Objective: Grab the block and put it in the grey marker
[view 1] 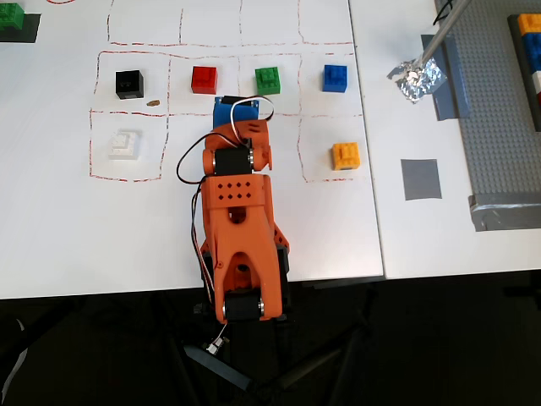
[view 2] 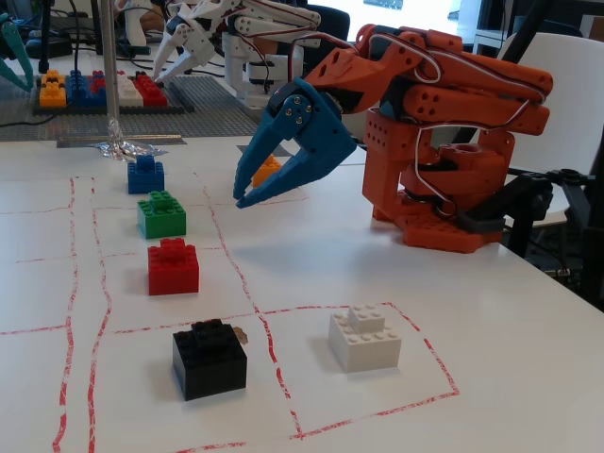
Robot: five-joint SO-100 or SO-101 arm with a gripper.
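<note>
The gripper (view 2: 243, 195) hangs above the table with its two blue fingers (view 2: 311, 156) slightly spread, holding nothing and touching nothing (the tips point down and to the left in the fixed view). The orange arm (view 1: 239, 220) is folded back over its base. The blue block (view 1: 336, 78) sits flat on the white table (view 1: 279, 245), studs up, in a red-lined square at the right end of the row in the overhead view, just past the green brick (view 1: 268, 79). It is square, so no long axis shows; its edges run in line with the drawn grid. The grey marker (view 1: 420, 179) lies well apart from it, to the lower right, beyond the yellow brick (view 1: 346, 156).
</note>
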